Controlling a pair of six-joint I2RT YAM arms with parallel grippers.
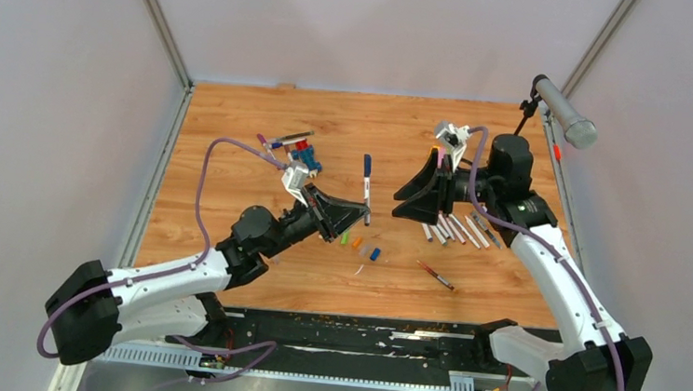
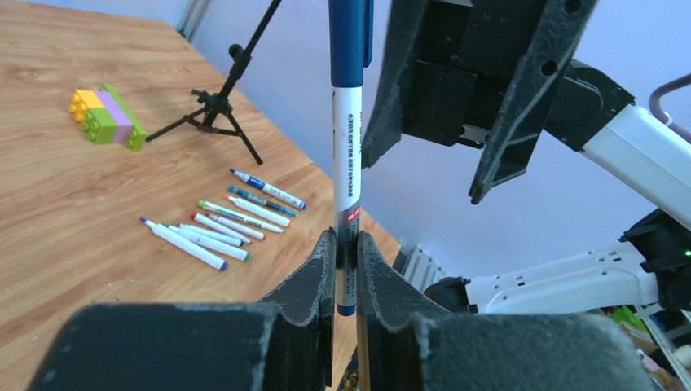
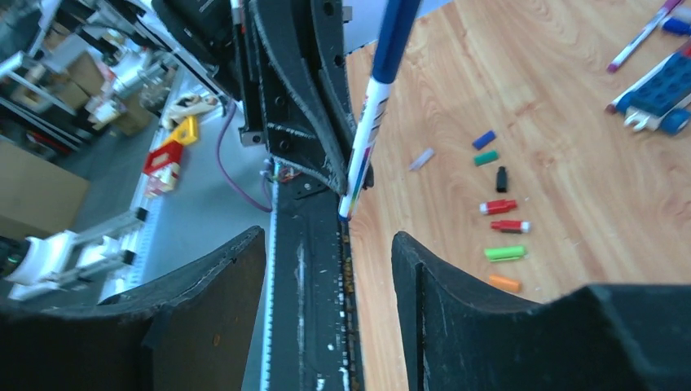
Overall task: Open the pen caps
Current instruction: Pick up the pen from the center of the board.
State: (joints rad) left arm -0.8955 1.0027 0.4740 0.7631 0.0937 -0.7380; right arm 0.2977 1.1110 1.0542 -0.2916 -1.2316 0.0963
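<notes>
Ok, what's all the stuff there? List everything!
Held pen: one, white with blue cap, upright, gripped.
Row of pens: about eight, white, right side.
Lone pen: one, reddish, near the front.
Loose caps: about eight, mixed colours, table middle.
Brick figure: one, blue and red, far left.
Far pens: two or three, beside the brick figure.
Block stack: one, yellow, green, pink, far right.
Microphone stand: one, black, far right corner.
Left claw: one, black, shut on held pen.
Right claw: one, black, open, empty.

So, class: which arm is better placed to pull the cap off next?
Right: the open right hand sits beside the blue plastic cap of the white-barrelled pen that the left hand clamps.
</notes>
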